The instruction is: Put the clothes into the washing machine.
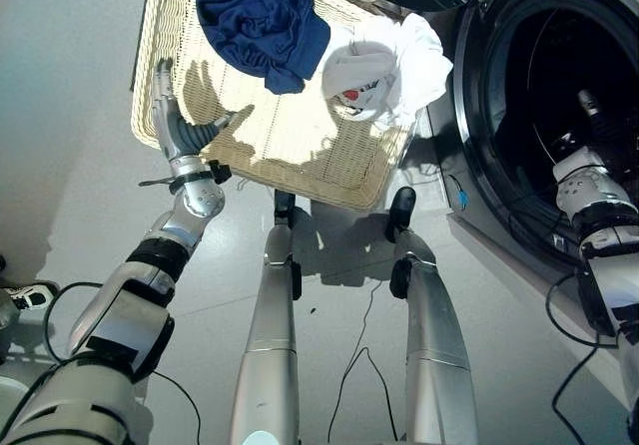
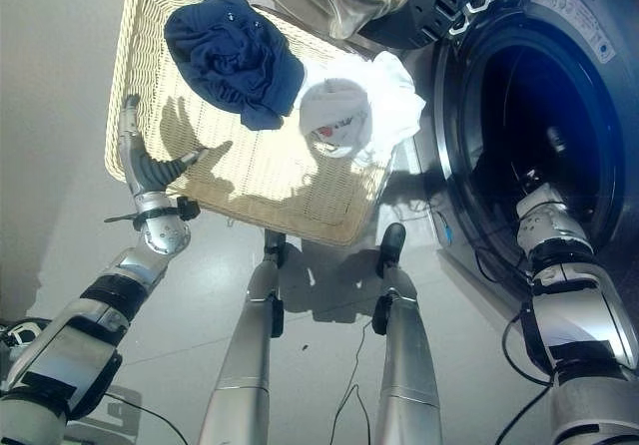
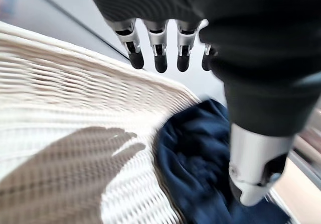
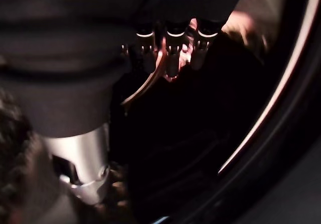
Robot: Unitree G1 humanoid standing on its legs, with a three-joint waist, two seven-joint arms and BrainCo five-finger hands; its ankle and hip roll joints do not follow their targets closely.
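Two garments are left in the basket, so by my reckoning the job is partway through. Biggest thing before me is the front-loading washing machine with its dark round drum opening (image 1: pixel 559 116), on my right with its mouth facing me, so I can reach straight in. My right arm goes into that opening; my right hand (image 4: pixel 170 48) is inside the dark drum, its fingers stretched out in a row with something pale pinkish just past the tips. I cannot tell whether that is cloth I am letting go of or part of the drum, nor whether the hand holds anything.

Next in size is the flat cream wicker laundry basket (image 1: pixel 300 156), raised above the pale floor ahead of me and just beside the machine, near enough that a garment needs only a short swing across. At its far end sits the crumpled navy blue garment (image 1: pixel 262 21), bunched in a heap. Beside it, toward the machine, the white garment with a red mark (image 1: pixel 374 76) spills over the basket's rim.

My left hand (image 1: pixel 175 126) hovers over the basket's near left corner, fingers straight and spread, thumb held apart, gripping nothing. From my left wrist the navy heap lies just past the thumb, so I judge it the natural next pick: reach forward, close on the bunched folds, lift clear of the rim.
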